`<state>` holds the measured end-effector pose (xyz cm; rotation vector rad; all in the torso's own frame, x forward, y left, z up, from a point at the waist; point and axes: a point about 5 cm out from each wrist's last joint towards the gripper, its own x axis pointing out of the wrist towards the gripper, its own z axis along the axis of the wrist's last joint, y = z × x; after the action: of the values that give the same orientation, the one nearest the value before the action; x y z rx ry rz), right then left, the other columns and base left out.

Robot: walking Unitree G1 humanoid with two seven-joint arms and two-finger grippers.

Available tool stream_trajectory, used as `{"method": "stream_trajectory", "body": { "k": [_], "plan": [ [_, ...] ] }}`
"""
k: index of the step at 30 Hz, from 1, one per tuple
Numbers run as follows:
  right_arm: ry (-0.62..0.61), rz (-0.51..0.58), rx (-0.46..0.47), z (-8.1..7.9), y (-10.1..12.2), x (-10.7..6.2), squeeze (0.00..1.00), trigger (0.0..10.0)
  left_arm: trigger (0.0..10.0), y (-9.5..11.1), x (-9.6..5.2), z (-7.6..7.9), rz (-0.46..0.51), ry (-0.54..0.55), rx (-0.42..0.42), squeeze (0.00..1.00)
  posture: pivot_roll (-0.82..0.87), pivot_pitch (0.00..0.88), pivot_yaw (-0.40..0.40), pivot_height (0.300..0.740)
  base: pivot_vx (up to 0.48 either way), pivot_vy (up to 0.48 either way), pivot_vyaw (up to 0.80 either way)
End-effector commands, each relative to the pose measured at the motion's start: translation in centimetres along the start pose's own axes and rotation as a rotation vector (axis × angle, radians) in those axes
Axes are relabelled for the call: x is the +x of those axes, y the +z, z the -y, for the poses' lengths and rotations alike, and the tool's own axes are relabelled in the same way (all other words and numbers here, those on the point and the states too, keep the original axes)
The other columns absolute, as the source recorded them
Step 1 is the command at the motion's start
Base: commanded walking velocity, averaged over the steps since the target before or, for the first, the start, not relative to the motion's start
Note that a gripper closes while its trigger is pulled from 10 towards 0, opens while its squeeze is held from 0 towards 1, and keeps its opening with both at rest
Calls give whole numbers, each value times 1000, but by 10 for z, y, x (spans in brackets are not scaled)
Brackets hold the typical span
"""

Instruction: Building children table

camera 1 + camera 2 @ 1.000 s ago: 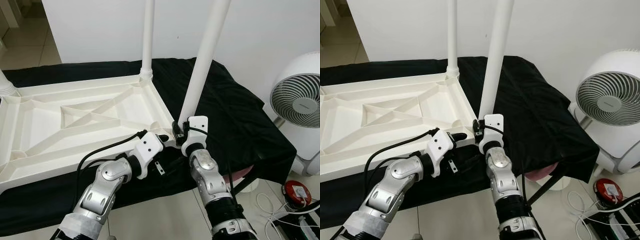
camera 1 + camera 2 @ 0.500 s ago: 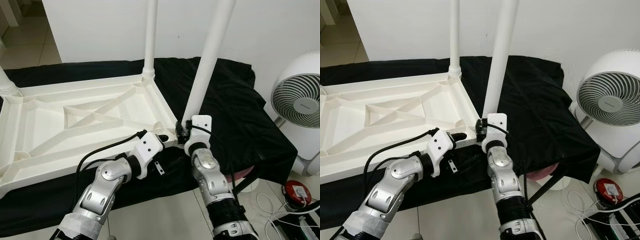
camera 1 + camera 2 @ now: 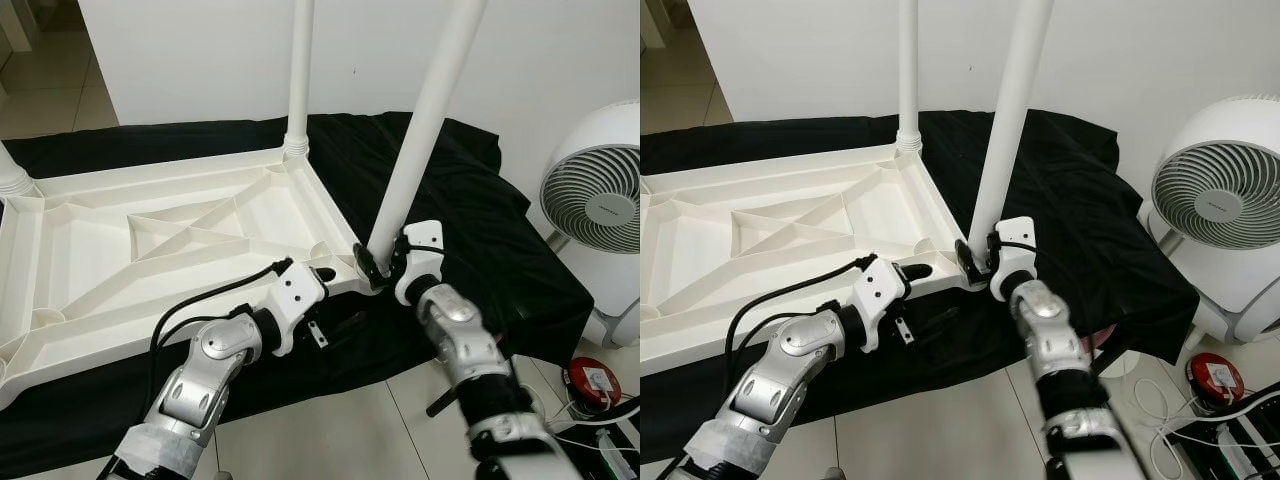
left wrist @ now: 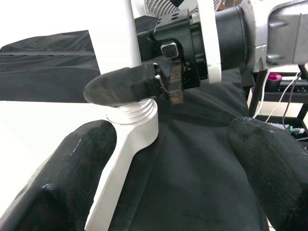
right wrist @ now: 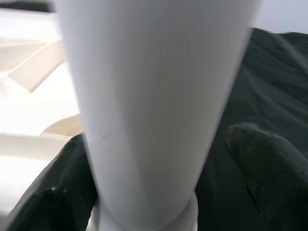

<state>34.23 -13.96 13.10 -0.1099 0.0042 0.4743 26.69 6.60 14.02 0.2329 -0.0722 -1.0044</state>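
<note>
The white children's table top (image 3: pixel 180 235) lies upside down on a black-covered surface. One white leg (image 3: pixel 298 70) stands in its far right corner. A second white leg (image 3: pixel 425 120) rises, tilted to the right, from the near right corner's threaded socket (image 4: pixel 132 113). My right gripper (image 3: pixel 378 268) sits around this leg's base; in the right wrist view the leg (image 5: pixel 154 96) runs between the fingers (image 5: pixel 269 168), with a gap on one side. My left gripper (image 3: pixel 330 300) is open by the same corner, its fingers (image 4: pixel 72 159) wide apart beside the socket.
A white fan (image 3: pixel 600 200) stands on the floor to the right. Cables and a red round object (image 3: pixel 592 385) lie on the tiles below it. Another leg's base (image 3: pixel 12 175) shows at the far left corner. A white wall runs behind the black cover (image 3: pixel 480 230).
My right forearm has swung out to the right and its wrist has turned around the leg's base. The leg leans a little more to the right. The left arm has stayed put.
</note>
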Motion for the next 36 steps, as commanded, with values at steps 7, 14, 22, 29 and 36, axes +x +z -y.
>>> {"method": "stream_trajectory", "body": {
  "k": [7, 14, 22, 29, 36],
  "plan": [
    [235, -14, -104, -10, -3, 11, 0, 10000, 10000, 2, 1, -4, -3, 46, 13, 0, 18, 0, -59, 740, 0, 0, 0],
    [296, -27, -139, -11, 0, 20, 0, 10000, 10000, 2, 2, -3, -5, 42, 16, 0, 20, 0, -52, 740, 0, 0, 0],
    [336, -57, -170, -3, -1, 24, 0, 0, 10000, 3, 3, -2, -3, 35, 20, 0, 23, 0, -54, 740, 0, 0, 0],
    [343, -63, -161, -1, -7, 19, 0, 0, 10000, 3, 3, 0, -2, 37, 16, 0, 19, 0, -59, 740, 0, 0, 0],
    [153, -60, -102, 12, -12, 15, 0, 10000, 10000, 2, 3, 4, -2, 31, 4, 0, 5, 0, -58, 740, 0, 0, 0]
  ]
}}
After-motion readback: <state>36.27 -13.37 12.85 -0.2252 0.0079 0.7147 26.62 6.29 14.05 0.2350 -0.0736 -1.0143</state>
